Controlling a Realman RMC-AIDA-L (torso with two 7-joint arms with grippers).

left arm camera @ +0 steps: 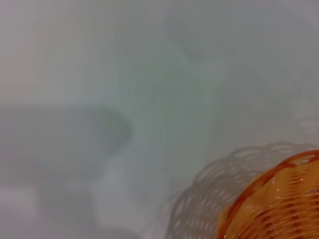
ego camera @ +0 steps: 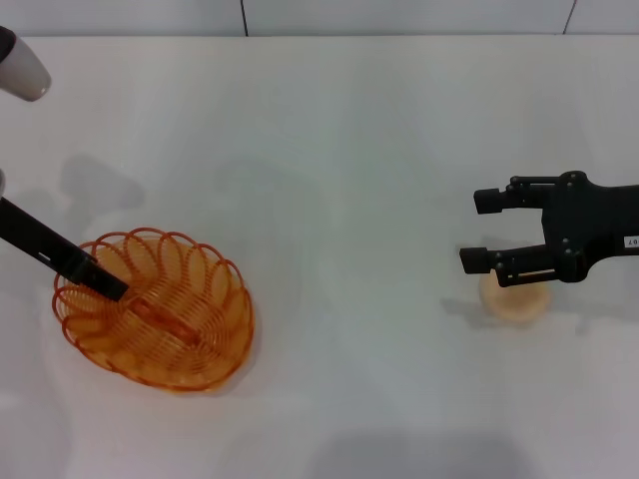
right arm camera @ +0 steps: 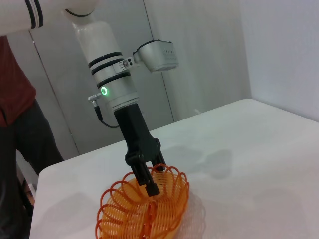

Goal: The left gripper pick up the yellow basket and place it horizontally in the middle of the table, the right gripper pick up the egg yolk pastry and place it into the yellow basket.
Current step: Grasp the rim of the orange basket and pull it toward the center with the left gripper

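The yellow basket [ego camera: 155,314] is at the table's [ego camera: 329,150] front left. My left gripper [ego camera: 108,287] reaches down onto its far-left rim and is closing on it, with one finger inside the basket. The right wrist view shows the same gripper at the basket [right arm camera: 144,209], whose mesh shadow falls beside it. The left wrist view shows only part of the basket [left arm camera: 279,204], with its shadow offset. My right gripper [ego camera: 483,230] is open at the right. It hovers well above the egg yolk pastry [ego camera: 516,299], which is partly hidden by one finger.
The white and silver left arm segment [right arm camera: 112,74] with a green ring light rises over the basket. A person in a dark red shirt [right arm camera: 12,99] stands beyond the table's left edge. A wall [ego camera: 399,15] runs along the table's far edge.
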